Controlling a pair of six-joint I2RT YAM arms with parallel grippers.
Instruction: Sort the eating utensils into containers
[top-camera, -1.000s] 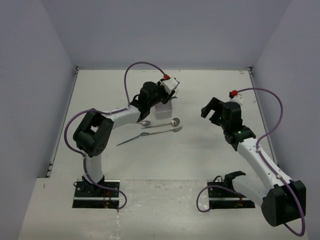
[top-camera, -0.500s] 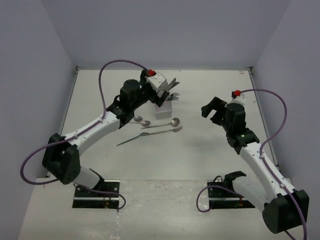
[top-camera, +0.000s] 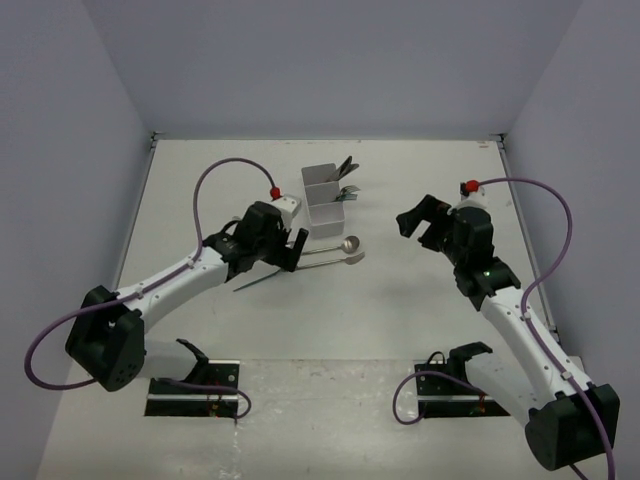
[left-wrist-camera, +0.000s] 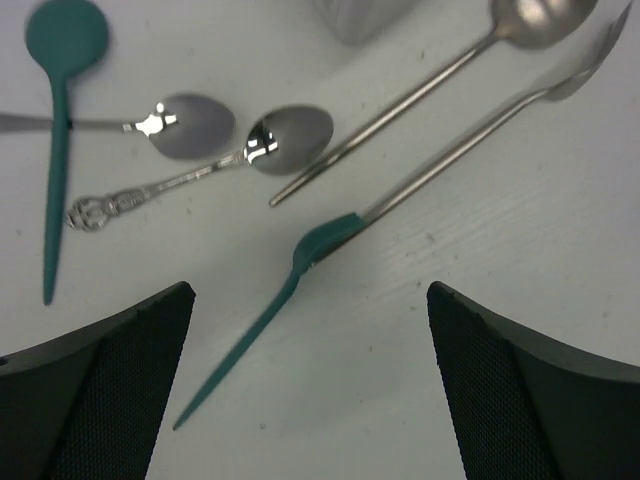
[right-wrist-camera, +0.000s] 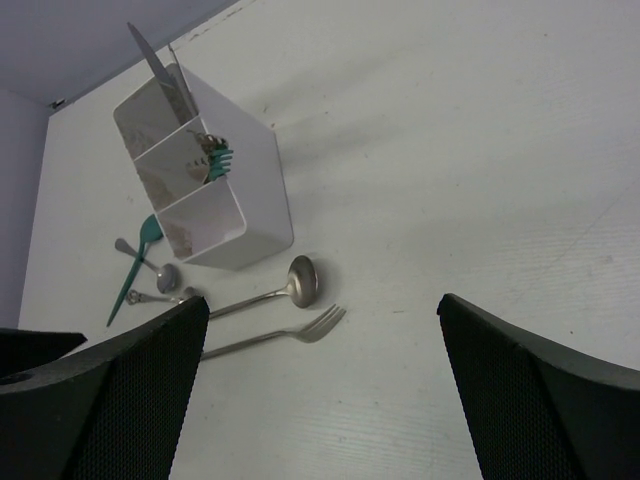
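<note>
Left gripper (left-wrist-camera: 310, 292) is spread wide, holding nothing, hovering over the table (top-camera: 400, 320) above a slim teal utensil (left-wrist-camera: 260, 330) that meets a silver fork (left-wrist-camera: 480, 115) at its handle end. Two small silver spoons (left-wrist-camera: 195, 125), a teal spoon (left-wrist-camera: 55, 130) and a long silver spoon (left-wrist-camera: 440, 85) lie nearby. Right gripper (top-camera: 420, 225) is wide open and empty too, well apart from the white three-compartment box (right-wrist-camera: 255, 200) holding a knife (right-wrist-camera: 150, 60) and a teal fork (right-wrist-camera: 218, 160).

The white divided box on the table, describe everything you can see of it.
The white box looks like plastic: rectangular, split by thin walls into three compartments in a row. It stands upright on the table, toward the far side. A silver knife sticks up from the far compartment, a teal fork shows in the middle one, and the near one looks empty. A silver spoon lies close to its base.
</note>
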